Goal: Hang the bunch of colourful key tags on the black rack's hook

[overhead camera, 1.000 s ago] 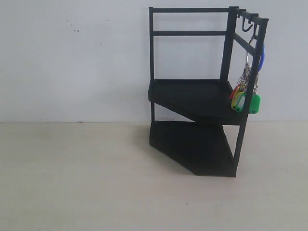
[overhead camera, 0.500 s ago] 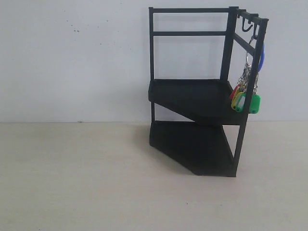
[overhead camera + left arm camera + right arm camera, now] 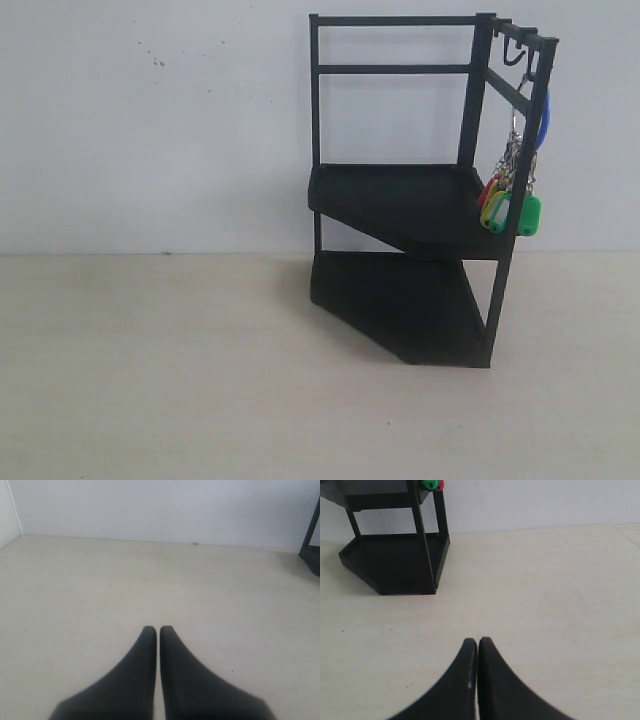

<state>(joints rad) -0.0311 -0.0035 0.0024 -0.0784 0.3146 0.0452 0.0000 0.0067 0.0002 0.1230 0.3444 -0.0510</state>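
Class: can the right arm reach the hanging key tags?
Probably yes: the colourful plastic key tag bunch hangs at the black metal rack's outer edge; nothing stands between it and the right tool.

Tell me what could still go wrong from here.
1. The colourful plastic key tag bunch hangs at the corner of the tall black metal rack. How it is caught up top is hidden behind the frame, so a jolt might drop it.
2. The shut right pincer sits low over the pale table, facing the rack's base. Driving forward could nudge the thin-framed rack.
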